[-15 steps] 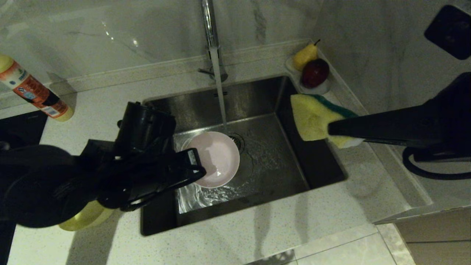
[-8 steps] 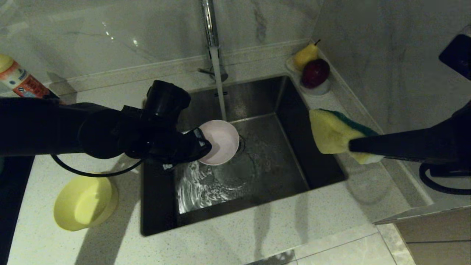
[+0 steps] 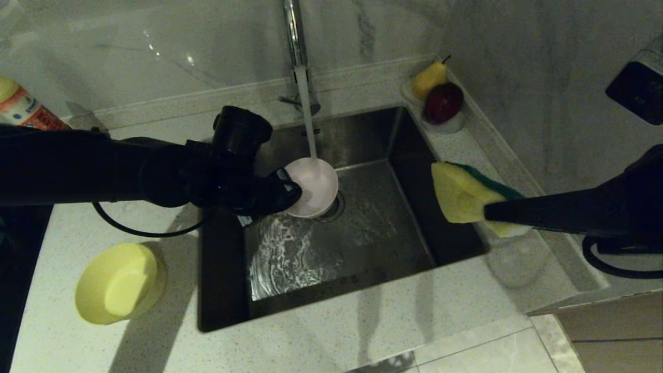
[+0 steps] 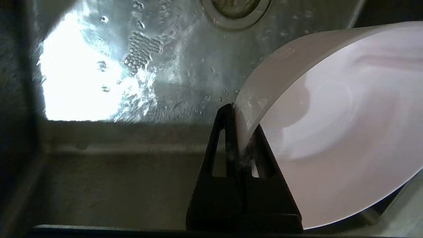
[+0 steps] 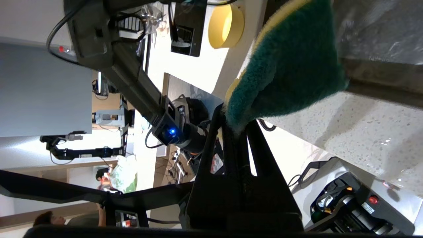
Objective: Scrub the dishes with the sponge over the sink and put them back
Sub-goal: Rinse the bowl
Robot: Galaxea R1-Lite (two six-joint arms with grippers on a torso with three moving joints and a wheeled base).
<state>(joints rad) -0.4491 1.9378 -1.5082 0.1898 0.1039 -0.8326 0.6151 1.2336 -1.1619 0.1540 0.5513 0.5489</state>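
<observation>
Left pincer (image 4: 243, 132) clenched on rim of pale pink bowl (image 3: 313, 186), tilted under tap stream over sink (image 3: 362, 243). Right pincer (image 5: 236, 127) grips sponge (image 3: 463, 197) over sink's right edge. Bowls visible: two; yellow bowl (image 3: 119, 282) on worktop (image 3: 331, 342). Left pincer largely hidden in head view.

Head view dim and greenish; soft shadows fall on the counter (image 3: 362, 331) toward the camera. Left wrist view: blown-out glare patch on the wet sink (image 4: 82, 82) floor, near wall murky and soft. Right wrist view: bright, overexposed background; the sponge (image 5: 290, 66) close up, slightly soft.
</observation>
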